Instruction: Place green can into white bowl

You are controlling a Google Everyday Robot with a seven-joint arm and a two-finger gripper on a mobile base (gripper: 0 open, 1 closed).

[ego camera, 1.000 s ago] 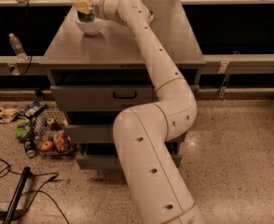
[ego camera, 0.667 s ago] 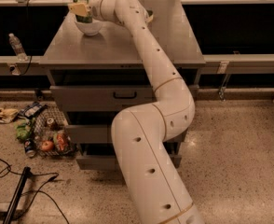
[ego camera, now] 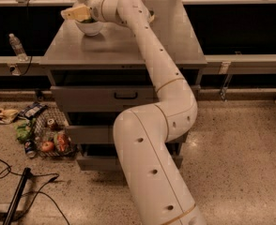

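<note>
The white bowl (ego camera: 89,28) stands at the back left of the grey table (ego camera: 124,46). My gripper (ego camera: 77,13) reaches in from the right and hovers just over the bowl's left rim, its pale yellow end pointing left. A small dark green patch (ego camera: 88,20) shows in the bowl's mouth right under the gripper. It looks like part of the green can, but most of the can is hidden by the gripper and the bowl's wall. My gripper is open and the can is resting in the bowl.
My white arm (ego camera: 152,55) crosses the table from the front. A water bottle (ego camera: 16,46) stands on the ledge at left. Floor litter with small cans and fruit (ego camera: 44,137) lies left of the drawers (ego camera: 114,96). A black cable and pole (ego camera: 20,191) lie at lower left.
My gripper has shifted slightly to the left over the bowl. The bowl has stayed in place.
</note>
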